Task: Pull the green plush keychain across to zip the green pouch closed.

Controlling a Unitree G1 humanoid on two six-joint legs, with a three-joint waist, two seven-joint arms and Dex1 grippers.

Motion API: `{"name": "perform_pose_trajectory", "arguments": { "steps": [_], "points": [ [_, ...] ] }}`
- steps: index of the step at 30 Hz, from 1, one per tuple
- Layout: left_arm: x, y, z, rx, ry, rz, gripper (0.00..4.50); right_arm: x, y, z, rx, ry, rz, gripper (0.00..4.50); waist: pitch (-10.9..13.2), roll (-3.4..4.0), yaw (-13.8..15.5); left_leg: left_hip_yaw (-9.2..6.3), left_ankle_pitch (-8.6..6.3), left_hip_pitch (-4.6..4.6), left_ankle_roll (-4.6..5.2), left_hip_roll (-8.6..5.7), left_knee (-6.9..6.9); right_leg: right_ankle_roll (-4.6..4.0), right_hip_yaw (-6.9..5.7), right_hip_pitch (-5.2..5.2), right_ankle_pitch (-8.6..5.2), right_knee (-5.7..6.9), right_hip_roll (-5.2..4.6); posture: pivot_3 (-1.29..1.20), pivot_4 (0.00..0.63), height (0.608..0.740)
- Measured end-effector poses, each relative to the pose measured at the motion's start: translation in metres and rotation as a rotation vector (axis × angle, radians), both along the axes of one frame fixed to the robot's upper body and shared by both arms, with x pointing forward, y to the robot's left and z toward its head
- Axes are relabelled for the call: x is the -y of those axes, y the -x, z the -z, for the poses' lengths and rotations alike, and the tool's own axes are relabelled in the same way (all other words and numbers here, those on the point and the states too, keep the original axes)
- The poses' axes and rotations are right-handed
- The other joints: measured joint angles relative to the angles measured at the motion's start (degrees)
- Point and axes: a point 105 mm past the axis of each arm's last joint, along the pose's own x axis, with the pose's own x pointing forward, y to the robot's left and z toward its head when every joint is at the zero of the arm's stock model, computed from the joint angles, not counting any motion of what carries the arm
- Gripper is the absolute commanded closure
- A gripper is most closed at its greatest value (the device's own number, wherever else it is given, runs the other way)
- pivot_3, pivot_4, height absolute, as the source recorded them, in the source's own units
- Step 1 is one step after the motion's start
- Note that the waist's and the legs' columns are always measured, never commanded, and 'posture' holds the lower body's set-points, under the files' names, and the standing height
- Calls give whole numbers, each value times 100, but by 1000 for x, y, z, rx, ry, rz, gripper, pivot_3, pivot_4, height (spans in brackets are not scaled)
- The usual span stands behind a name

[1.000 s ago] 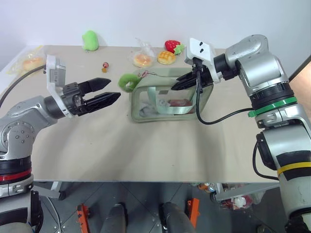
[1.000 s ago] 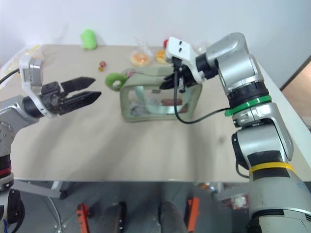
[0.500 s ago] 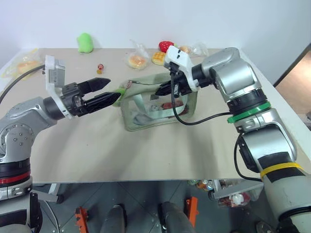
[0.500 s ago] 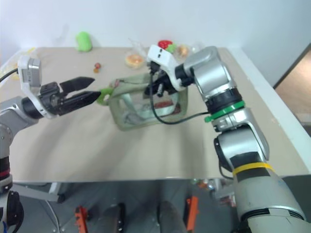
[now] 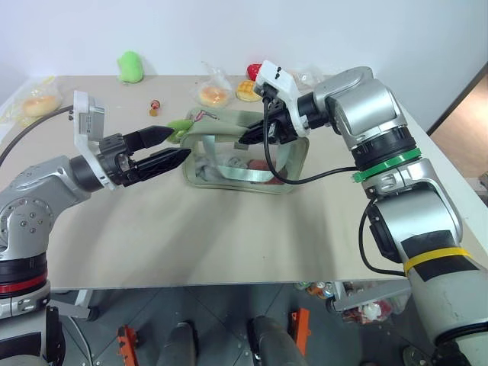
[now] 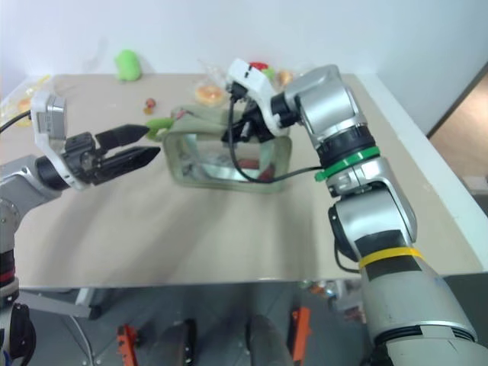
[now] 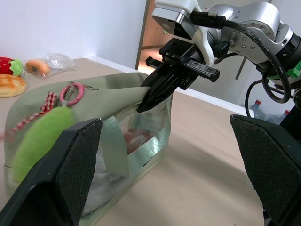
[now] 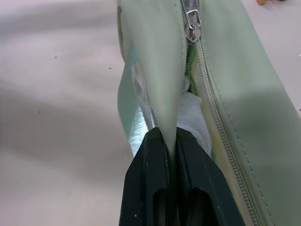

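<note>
Table [image 5: 229, 244]: beige top against a white wall, plush toys and bagged bread along the far edge.
Green pouch [image 5: 240, 156]: mid-table, now turned.
Green plush keychain [image 5: 180, 124]: at the pouch's left end.
Right gripper [image 5: 245, 139]: clamped on the pouch's top fabric.
Left gripper [image 5: 172, 146]: jaws apart, beside the keychain.

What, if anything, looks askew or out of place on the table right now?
The green pouch sits skewed on the table, its top edge pulled up where the right gripper pinches the fabric. Its zipper is partly open. Nothing looks spilled or damaged; the green plush keychain hangs at the pouch's end.
</note>
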Motion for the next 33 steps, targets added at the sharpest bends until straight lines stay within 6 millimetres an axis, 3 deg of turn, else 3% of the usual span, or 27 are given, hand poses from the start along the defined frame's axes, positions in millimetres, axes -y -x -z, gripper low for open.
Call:
{"name": "perform_pose_trajectory", "arguments": {
  "steps": [3,4,7,11,17,23,26,33],
  "points": [
    [-1,0,0,0,-4,-4,0,-2,3,4,-3,2,-23,4462,0,0,0,0,0,0,0,0,0,0,0,1,0,0,0,0,150,740],
    [-2,0,-1,1,-3,-8,0,-4,4,7,-8,1,-30,3938,0,0,0,0,0,0,0,1,0,0,0,0,0,0,1,0,150,740],
    [-6,-1,-3,6,0,-21,0,-7,6,13,-18,-8,-49,3158,0,0,0,-2,0,0,0,1,0,-1,0,0,0,1,1,0,150,740],
    [-11,-1,-4,11,-13,-37,0,-7,4,12,6,-17,-39,1803,0,0,1,-1,0,0,0,1,1,0,0,1,0,0,1,0,150,740],
    [-22,-7,6,-34,-23,-62,0,10,1,-13,13,-142,-8,1803,0,0,10,-1,0,-2,0,1,0,0,-1,0,-1,0,1,0,150,740],
    [-21,-1,3,-38,-56,4,0,54,30,-55,113,-265,-109,1803,-1,-2,31,-3,-5,-3,-4,0,-5,3,-2,3,-16,-4,-1,0,150,740],
    [-9,6,0,-20,-85,73,0,66,35,-44,101,-260,-113,1803,-1,-1,20,-1,-4,-1,-4,0,-4,0,-1,3,-14,-3,-1,0,150,740],
    [8,14,-8,13,-133,168,0,120,28,-6,96,-228,85,1803,0,0,11,3,-3,2,-3,0,-1,-4,4,2,-11,-2,0,0,150,740]
  ]
}}
